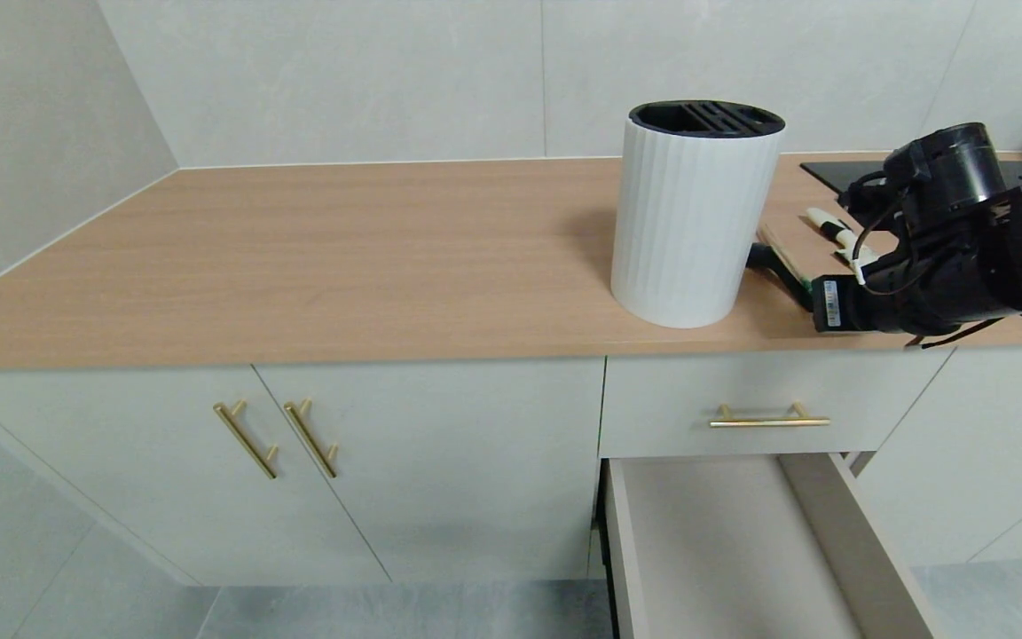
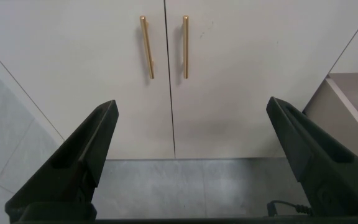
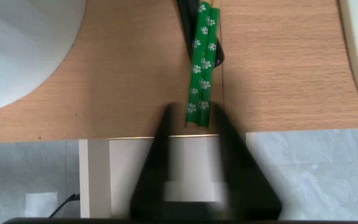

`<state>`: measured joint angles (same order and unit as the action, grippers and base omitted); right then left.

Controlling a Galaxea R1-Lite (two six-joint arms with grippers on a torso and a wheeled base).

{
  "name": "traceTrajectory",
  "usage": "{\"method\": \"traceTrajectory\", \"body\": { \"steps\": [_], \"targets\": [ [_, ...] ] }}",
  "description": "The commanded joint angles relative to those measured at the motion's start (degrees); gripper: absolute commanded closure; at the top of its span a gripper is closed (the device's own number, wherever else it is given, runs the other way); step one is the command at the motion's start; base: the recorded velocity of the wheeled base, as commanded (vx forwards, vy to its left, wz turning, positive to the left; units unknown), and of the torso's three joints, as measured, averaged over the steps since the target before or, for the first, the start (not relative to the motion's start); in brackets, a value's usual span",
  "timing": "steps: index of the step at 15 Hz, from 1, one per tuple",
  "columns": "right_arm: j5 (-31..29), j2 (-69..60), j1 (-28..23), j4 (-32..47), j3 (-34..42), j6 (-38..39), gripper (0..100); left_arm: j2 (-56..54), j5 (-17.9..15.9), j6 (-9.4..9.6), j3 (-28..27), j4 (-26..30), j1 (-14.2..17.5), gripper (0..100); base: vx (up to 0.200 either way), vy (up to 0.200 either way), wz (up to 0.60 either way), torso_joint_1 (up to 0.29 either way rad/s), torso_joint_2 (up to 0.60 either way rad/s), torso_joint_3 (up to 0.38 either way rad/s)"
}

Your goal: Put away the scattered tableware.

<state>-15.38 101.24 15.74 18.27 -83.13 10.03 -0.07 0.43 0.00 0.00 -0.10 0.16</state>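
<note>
On the wood-grain countertop [image 1: 342,257], beside a white ribbed utensil holder [image 1: 693,213], lie green-ended chopsticks [image 3: 201,62], their ends at the counter edge pinched by the right gripper [image 3: 194,117]. Light, stiff and probably slippery, they are best clamped as a pair. The left gripper [image 2: 191,104] is spread wide and empty.

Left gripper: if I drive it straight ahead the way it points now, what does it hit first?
Most likely the closed cabinet doors, near their seam below the two gold handles. Nothing shows between the open left gripper and them, though depth is unclear.
</note>
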Motion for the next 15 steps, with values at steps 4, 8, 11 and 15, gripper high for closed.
{"method": "traceTrajectory", "body": {
  "steps": [4, 8, 11, 15],
  "targets": [
    [-0.96, -9.4, 0.26, 0.36, 2.36, 0.95, 100, 0.07, 0.01, 0.0, 0.0, -0.08, 0.02, 0, 0.0, 0.0, 0.0, 0.0, 0.0, 0.0],
    [-0.96, -20.3, 1.4, 0.53, 9.48, 1.31, 100, 0.07, 0.01, 0.0, 0.0, 0.01, 0.02, 0, 0.0, 0.0, 0.0, 0.0, 0.0, 0.0],
    [-0.08, -26.45, 1.4, 0.27, 16.51, 1.66, 100, 0.07, 0.01, 0.0, 0.0, -0.08, 0.02, 0, 0.0, 0.0, 0.0, 0.0, 0.0, 0.0],
    [3.52, -34.18, 1.84, 0.71, 23.01, 3.41, 100, 0.07, 0.01, 0.0, 0.0, 0.01, 0.02, 0, 0.0, 0.0, 0.0, 0.0, 0.0, 0.0]
  ]
}}
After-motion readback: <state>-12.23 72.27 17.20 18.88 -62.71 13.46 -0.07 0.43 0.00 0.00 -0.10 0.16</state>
